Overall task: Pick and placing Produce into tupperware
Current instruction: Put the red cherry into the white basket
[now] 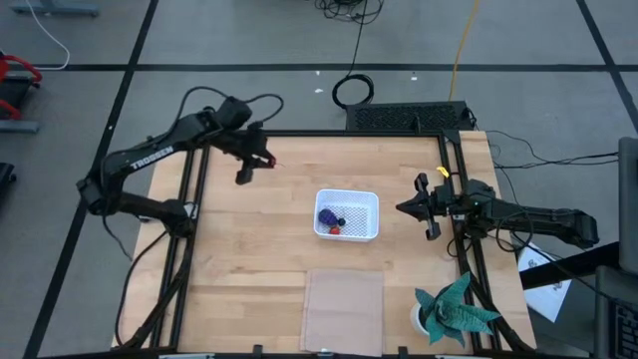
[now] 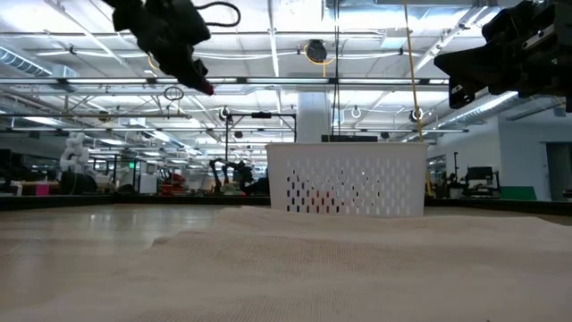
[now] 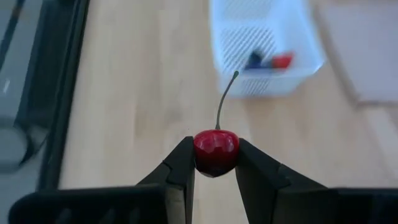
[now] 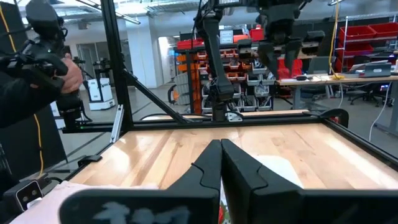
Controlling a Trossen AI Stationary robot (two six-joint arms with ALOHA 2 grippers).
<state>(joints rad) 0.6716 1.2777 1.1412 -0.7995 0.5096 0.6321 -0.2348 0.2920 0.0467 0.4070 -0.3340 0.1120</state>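
Left gripper (image 3: pixel 216 163) raised above the tabletop (image 1: pixel 249 259), jaws clenched on a red cherry (image 3: pixel 216 151), tupperware (image 1: pixel 361 204) mid-tabletop holding purple bunch (image 1: pixel 328 213) and red piece (image 1: pixel 335 229), right gripper (image 4: pixel 221 155) jaws closed, empty, beside the tupperware.

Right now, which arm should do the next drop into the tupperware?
Left. The left gripper already holds a red cherry in its jaws, raised above the table short of the tupperware. The right gripper waits beside the container with jaws shut on nothing.
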